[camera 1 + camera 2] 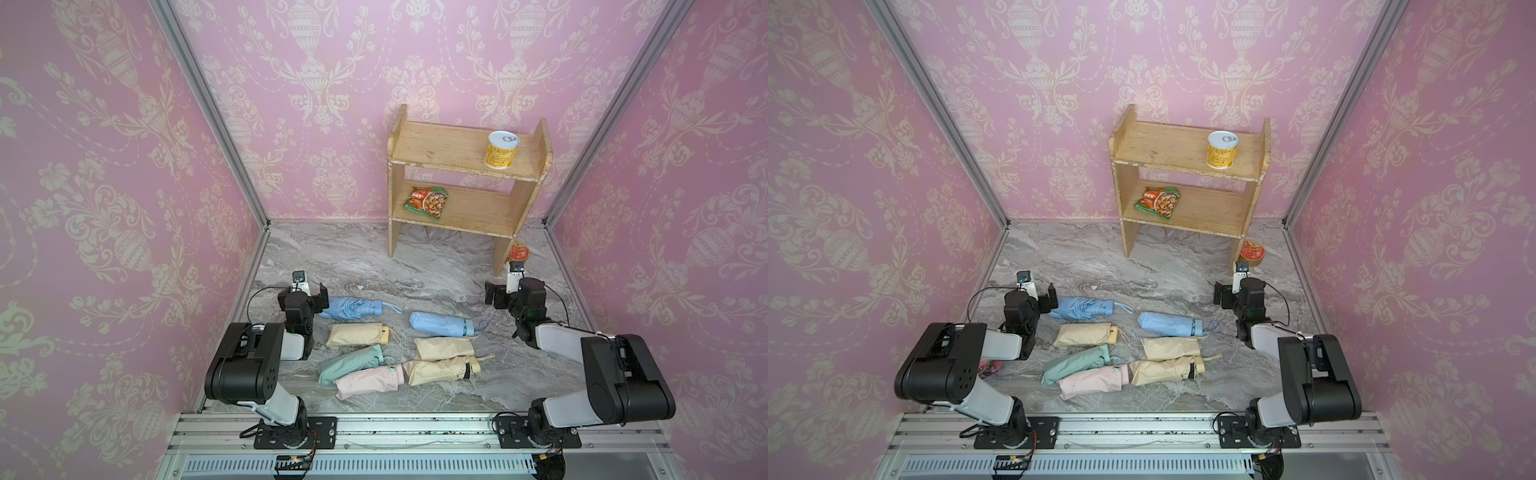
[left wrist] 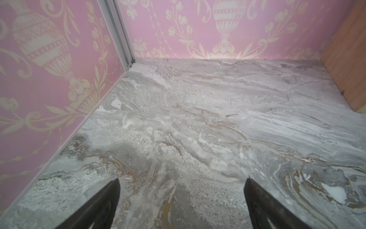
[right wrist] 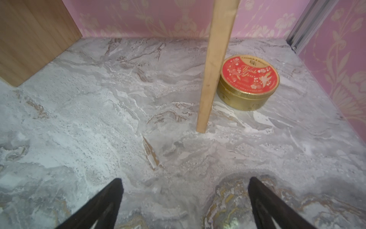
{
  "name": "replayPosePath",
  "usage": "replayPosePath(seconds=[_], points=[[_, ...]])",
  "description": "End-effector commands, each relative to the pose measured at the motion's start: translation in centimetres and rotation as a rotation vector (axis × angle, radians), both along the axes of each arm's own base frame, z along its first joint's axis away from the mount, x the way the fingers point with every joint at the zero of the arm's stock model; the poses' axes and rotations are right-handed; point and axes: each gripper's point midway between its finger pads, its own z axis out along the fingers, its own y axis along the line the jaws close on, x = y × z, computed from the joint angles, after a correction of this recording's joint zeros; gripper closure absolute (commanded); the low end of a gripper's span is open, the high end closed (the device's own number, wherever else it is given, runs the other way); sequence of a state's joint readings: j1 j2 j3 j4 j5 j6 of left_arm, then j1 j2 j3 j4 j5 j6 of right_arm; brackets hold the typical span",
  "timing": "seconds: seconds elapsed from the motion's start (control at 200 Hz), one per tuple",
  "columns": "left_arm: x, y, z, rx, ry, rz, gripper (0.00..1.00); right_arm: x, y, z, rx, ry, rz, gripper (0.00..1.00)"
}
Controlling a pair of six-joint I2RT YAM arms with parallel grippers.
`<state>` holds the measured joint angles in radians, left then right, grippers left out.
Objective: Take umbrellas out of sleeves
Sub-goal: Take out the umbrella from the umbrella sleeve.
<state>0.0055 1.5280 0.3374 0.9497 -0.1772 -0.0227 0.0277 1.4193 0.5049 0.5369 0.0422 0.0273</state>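
Observation:
Several folded umbrellas lie in a cluster on the marble table between my arms in both top views. They are a light blue one (image 1: 353,308), another light blue (image 1: 442,324), cream ones (image 1: 357,334) (image 1: 444,348) (image 1: 440,370), a mint one (image 1: 349,363) and a pale pink one (image 1: 368,382). Most look wrapped in smooth matching sleeves with handles or loops poking out. My left gripper (image 1: 305,291) (image 2: 183,180) hovers open and empty just left of the far blue one. My right gripper (image 1: 505,293) (image 3: 185,180) is open and empty, right of the cluster.
A wooden shelf (image 1: 457,166) stands at the back right, holding a yellow can (image 1: 502,149) and a snack packet (image 1: 428,202). A red-lidded gold tin (image 3: 248,81) sits by the shelf's leg (image 3: 210,79), ahead of the right gripper. Pink walls enclose three sides.

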Motion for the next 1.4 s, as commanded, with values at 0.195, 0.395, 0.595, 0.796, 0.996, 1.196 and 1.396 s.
replayPosePath(seconds=[0.195, 0.395, 0.595, 0.796, 0.996, 1.196, 1.396], points=[[-3.0, 0.0, 10.5, -0.106, -0.096, 0.050, 0.01, -4.0, 1.1, 10.6, 0.119, -0.057, -0.006, 0.00], [-4.6, -6.4, 16.0, -0.343, -0.136, -0.193, 0.03, -8.8, 2.5, 12.3, 0.288, 0.011, 0.013, 0.00], [-5.6, -15.2, 17.0, -0.521, -0.032, -0.483, 0.11, -11.7, 4.1, 11.3, 0.457, 0.121, 0.022, 0.00], [-6.4, -22.0, 14.8, -0.593, 0.129, -0.649, 0.15, -12.6, 5.9, 7.6, 0.640, 0.260, 0.012, 0.04], [-7.2, -26.2, 10.6, -0.643, 0.301, -0.709, 0.21, -13.2, 6.6, 3.5, 0.772, 0.371, -0.060, 0.14], [-7.6, -29.8, 7.4, -0.640, 0.431, -0.741, 0.25, -13.3, 6.4, 1.5, 0.818, 0.395, -0.119, 0.26], [-7.9, -31.8, 5.6, -0.650, 0.483, -0.765, 0.26, -13.2, 6.2, -0.3, 0.845, 0.429, -0.172, 0.30]])
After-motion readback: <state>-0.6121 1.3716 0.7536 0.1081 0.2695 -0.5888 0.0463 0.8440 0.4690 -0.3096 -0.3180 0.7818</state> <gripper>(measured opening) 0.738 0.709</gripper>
